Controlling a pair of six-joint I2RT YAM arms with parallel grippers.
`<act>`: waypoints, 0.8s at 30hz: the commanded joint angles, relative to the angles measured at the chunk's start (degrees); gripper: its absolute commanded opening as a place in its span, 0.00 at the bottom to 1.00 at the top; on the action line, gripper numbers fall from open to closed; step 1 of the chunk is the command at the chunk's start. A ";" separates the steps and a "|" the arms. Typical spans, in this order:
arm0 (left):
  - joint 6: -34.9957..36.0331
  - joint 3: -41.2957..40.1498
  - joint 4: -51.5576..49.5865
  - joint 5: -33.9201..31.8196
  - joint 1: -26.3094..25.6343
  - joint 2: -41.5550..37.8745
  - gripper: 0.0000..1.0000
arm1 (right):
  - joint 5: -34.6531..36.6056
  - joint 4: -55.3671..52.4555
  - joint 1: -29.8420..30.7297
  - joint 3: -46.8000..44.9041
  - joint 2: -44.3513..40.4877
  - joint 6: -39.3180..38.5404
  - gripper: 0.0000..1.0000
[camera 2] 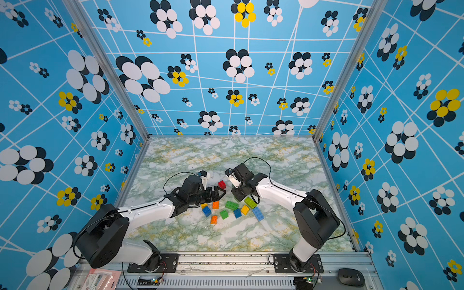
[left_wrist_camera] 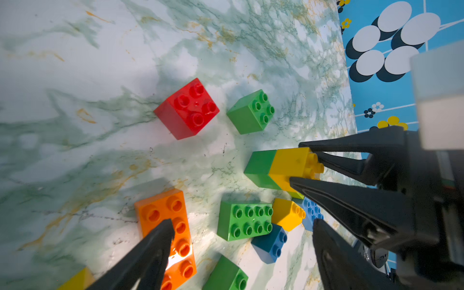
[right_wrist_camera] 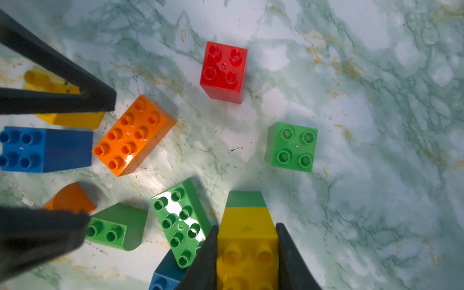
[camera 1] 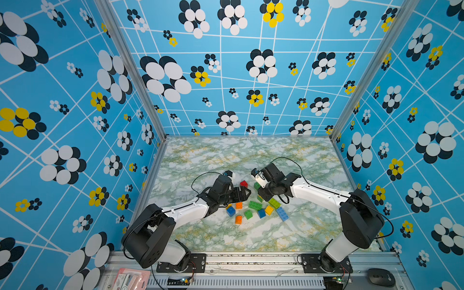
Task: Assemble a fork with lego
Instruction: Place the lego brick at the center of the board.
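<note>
The lego lies loose on the marble table [camera 1: 226, 155] between both arms: a red square brick [left_wrist_camera: 188, 108], a green square brick [left_wrist_camera: 251, 113], an orange oblong brick [right_wrist_camera: 133, 135], a green oblong brick [left_wrist_camera: 248, 226], plus blue, yellow and lime ones [camera 1: 261, 209]. My right gripper [right_wrist_camera: 247, 227] is shut on a yellow brick [right_wrist_camera: 247, 221] that is stacked on a green brick [right_wrist_camera: 246, 199]; the stack is tilted, with its green end at the table. My left gripper [left_wrist_camera: 242, 223] stands open above the pile, one fingertip [left_wrist_camera: 165, 228] over the orange oblong brick, holding nothing.
Blue flowered walls close in the table on three sides. A metal rail [camera 1: 251, 261] runs along the front edge with both arm bases on it. A black mouse [camera 1: 381, 276] and a pink packet [camera 1: 130, 278] lie in front of the rail.
</note>
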 commanded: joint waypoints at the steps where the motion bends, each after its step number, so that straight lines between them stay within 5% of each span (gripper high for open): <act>1: 2.37 2.08 -2.53 -1.37 -0.25 -0.61 0.90 | 5.15 -1.54 -0.53 1.27 -0.14 4.85 0.00; 11: 4.11 6.75 -4.17 -1.32 -0.82 2.07 0.90 | 8.20 0.40 -4.51 3.10 0.92 9.30 0.00; 24: 4.81 10.61 -4.60 -0.76 -1.83 6.41 0.90 | 5.03 -0.44 -6.30 2.92 1.17 5.23 0.00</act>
